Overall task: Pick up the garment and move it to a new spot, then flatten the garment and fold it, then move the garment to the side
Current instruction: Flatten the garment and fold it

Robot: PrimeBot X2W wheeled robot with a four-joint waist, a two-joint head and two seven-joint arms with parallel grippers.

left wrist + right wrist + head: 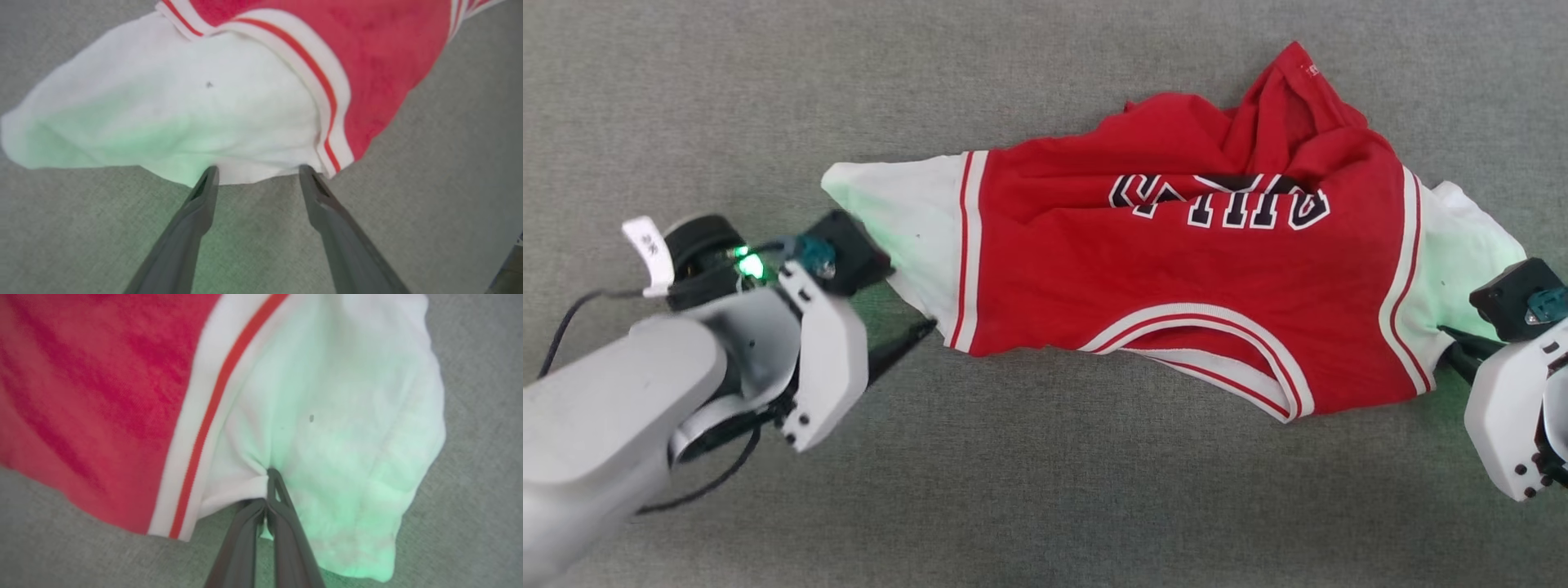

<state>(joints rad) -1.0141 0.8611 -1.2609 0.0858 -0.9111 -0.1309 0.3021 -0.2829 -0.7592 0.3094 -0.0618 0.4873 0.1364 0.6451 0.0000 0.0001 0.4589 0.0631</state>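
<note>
The left gripper (257, 173), jaws wide, has its tips at the edge of the left white sleeve of the shirt (1176, 278), which lies rumpled on a grey surface (1045, 490). The right gripper (271, 477) pinches the shirt's right sleeve. A fold hides part of the chest lettering.

Grey woven surface (1045, 506) open before and beyond the crumpled red-and-white jersey garment (1176, 286), which bars the middle between left end effector (258, 174) and right end effector (271, 475).
</note>
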